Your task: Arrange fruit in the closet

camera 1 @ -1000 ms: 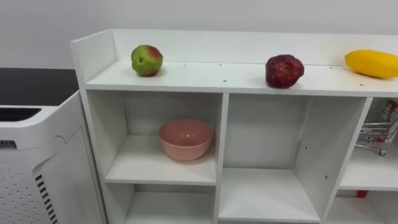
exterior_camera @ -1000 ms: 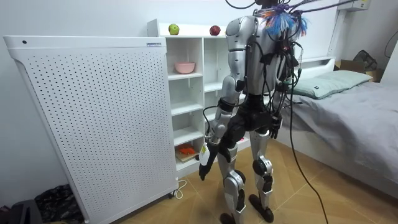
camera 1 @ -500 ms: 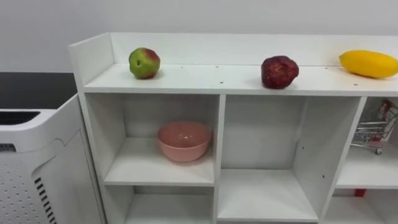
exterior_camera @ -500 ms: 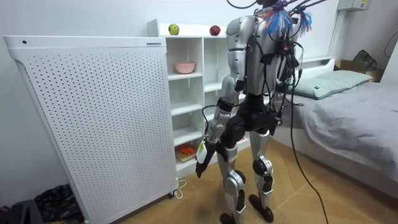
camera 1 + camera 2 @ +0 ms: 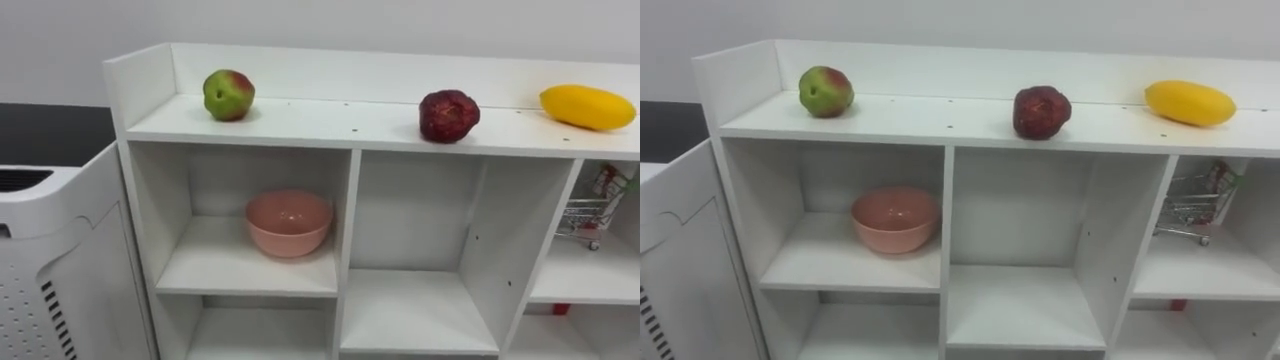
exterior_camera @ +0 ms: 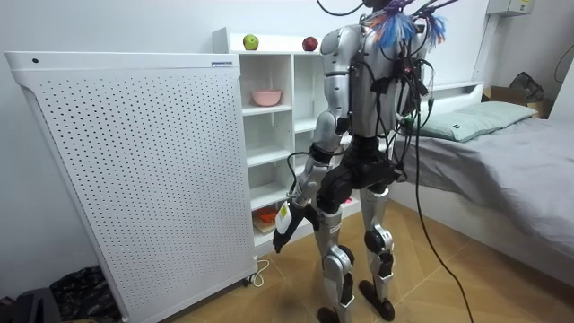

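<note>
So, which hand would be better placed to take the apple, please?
Probably left: the apple sits at the left end of the shelf, and the left hand hangs on that side.

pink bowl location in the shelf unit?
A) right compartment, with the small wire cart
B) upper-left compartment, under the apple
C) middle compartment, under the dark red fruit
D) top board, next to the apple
B: the pink bowl sits in the upper-left compartment of the closet, directly below the green-red apple that rests on the top board.
</note>
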Controlling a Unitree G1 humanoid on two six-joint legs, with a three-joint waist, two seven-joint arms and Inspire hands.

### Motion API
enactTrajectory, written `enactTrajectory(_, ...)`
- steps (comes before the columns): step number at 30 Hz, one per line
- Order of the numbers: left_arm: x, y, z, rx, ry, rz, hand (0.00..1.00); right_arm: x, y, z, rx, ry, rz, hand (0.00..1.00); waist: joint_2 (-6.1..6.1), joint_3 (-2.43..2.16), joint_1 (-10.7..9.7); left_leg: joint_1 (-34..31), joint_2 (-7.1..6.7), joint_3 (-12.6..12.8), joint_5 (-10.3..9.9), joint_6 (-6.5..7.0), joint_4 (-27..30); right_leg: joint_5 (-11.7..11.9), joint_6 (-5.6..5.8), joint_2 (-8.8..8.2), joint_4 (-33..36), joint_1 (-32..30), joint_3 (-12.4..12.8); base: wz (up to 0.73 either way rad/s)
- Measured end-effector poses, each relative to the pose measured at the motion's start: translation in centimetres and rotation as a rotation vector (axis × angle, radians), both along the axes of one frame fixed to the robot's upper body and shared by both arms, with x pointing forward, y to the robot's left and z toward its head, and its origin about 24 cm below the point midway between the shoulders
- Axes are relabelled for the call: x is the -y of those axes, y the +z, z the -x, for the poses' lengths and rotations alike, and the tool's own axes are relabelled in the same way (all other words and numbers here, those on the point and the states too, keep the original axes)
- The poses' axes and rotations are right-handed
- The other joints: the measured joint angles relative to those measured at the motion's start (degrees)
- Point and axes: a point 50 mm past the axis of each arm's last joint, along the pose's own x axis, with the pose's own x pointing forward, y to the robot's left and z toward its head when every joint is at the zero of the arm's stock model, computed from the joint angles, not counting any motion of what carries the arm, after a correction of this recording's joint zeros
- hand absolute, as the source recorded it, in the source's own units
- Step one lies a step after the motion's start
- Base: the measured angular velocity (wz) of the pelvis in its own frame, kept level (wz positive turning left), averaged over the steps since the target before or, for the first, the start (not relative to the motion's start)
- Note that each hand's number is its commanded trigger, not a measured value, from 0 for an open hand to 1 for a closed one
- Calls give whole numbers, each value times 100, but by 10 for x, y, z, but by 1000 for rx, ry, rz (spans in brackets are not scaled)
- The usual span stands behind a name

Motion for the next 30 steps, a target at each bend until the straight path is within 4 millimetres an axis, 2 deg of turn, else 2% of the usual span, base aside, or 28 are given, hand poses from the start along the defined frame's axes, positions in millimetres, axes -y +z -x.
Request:
enactTrajectory(6,-1,1,2,-5,-12,-6,0,-4,47,-23,212,16,105,0,27,-19,-10,-17,0,-39,0,0,-1,1,1,-2,8,-5,-40,1)
enactTrajectory(10,2,0,8,-24,-29,4,0,-10,78,-33,326,66,228,0,149,-51,6,10,-1,-25,0,0,9,1,1,-4,28,-10,-4,-4)
enactTrajectory(16,7,-1,7,-8,-32,23,0,-20,121,-40,509,105,361,0,205,-43,30,-88,14,-6,3,3,40,5,-5,0,112,-147,4,-4)
enactTrajectory(22,11,-1,2,24,-42,44,0,-27,148,-39,637,138,458,0,195,-38,43,-154,22,-4,3,3,26,5,-4,6,175,-200,-4,0)
enactTrajectory(27,11,-1,-4,28,-83,44,0,-32,155,-45,674,167,450,0,138,-22,29,-169,16,-15,5,3,35,5,-4,0,167,-210,-17,0)
enactTrajectory(30,8,-1,-7,30,-101,38,0,-36,158,-49,692,193,447,0,57,14,29,-159,12,-45,8,6,50,4,-4,-7,166,-189,-53,4)
